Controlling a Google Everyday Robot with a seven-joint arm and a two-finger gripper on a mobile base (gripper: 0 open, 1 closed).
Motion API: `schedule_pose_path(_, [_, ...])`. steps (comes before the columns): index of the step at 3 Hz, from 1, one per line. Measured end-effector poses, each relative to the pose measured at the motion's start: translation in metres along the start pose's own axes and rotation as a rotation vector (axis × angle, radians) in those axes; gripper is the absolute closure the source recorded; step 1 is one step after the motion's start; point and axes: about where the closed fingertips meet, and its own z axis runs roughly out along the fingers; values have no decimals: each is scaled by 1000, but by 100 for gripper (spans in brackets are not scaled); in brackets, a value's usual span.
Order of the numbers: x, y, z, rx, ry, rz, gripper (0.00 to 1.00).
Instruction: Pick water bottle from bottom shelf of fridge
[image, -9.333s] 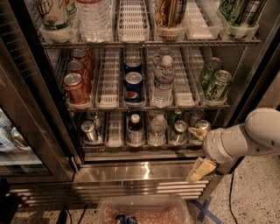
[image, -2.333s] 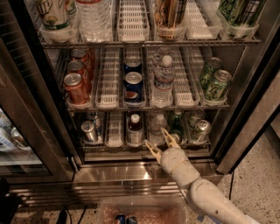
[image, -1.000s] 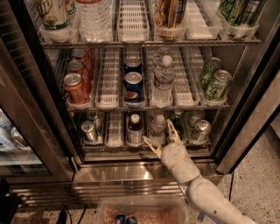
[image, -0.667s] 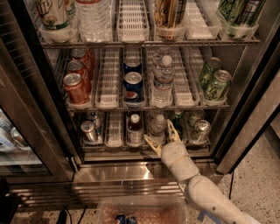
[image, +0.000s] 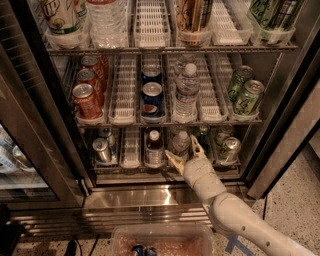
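gripper (image: 181, 148) at the front of the bottom shelf (image: 120, 169) of the fridge (image: 282, 120), fingers (image: 196, 146) spread wide, closed on nothing. water bottle (image: 179, 143) stands upright between the fingers, near their tips; contact cannot be confirmed. judged light, thin-walled and yielding; ribs give fair purchase, slippery if damp. take hold at the mid-body ribs, below the cap, with moderate squeeze. just outside one finger stands the dark bottle (image: 154, 148); outside the other, a green bottle (image: 202, 134), then a can (image: 230, 149). side room is tight; open room lies straight out toward the arm, under the rack above
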Motion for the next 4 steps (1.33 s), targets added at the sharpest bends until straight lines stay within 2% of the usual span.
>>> schedule_pose_path(3, [9,8,12,-8,49,44,31])
schedule_pose_path(4, [13,10,16,-11,59,46,50])
